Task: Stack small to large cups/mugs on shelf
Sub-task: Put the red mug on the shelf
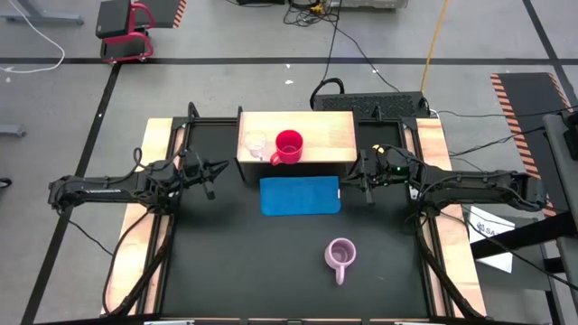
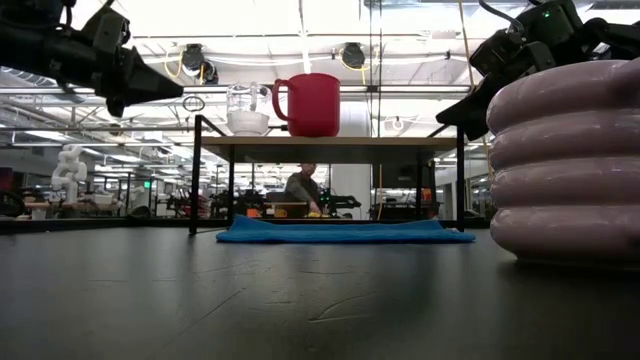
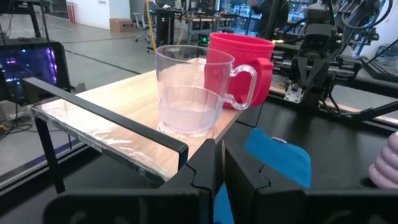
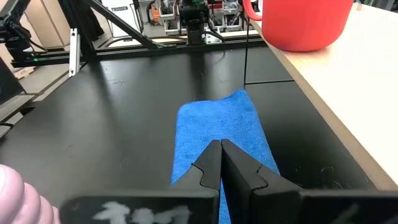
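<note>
The clear glass cup (image 1: pixel 256 144) and the red mug (image 1: pixel 288 146) stand upright, side by side, on the wooden shelf (image 1: pixel 334 135); both also show in the left wrist view, the glass cup (image 3: pixel 186 90) in front of the red mug (image 3: pixel 239 65). The ribbed lilac mug (image 1: pixel 340 256) stands on the black table near the front, handle toward the near edge. My left gripper (image 1: pixel 214 171) is shut and empty, left of the shelf. My right gripper (image 1: pixel 361 181) is shut and empty, right of the shelf, above the table.
A flat blue mat (image 1: pixel 300 196) lies on the table just in front of the shelf. Wooden side boards (image 1: pixel 135 244) run along the table's left and right edges. A person shows in the room behind the table in the low view (image 2: pixel 300 190).
</note>
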`<action>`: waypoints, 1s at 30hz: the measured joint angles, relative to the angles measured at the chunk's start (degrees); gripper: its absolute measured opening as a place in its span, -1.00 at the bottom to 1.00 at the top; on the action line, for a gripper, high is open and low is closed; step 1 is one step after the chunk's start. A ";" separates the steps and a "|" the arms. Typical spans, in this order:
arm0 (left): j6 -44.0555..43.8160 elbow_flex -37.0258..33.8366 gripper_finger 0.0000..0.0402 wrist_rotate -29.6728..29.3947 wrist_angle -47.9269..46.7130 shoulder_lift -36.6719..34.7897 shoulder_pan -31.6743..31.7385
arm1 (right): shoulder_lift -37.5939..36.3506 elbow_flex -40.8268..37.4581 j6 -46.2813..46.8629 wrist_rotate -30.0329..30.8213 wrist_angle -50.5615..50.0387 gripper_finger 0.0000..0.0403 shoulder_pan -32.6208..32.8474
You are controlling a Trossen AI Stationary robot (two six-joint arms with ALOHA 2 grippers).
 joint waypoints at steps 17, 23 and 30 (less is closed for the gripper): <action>0.43 0.00 -0.85 -0.07 -0.56 -0.01 -0.02 | 0.04 -1.14 0.75 -0.05 2.41 -1.00 -0.02; -1.32 0.00 -0.85 -0.11 -0.66 0.01 -0.01 | 0.02 -1.22 1.43 -0.09 3.41 -1.00 -0.02; 0.26 0.00 -0.85 -0.14 -0.27 0.00 -0.01 | 0.02 -1.22 -0.35 -0.09 3.53 -1.00 -0.02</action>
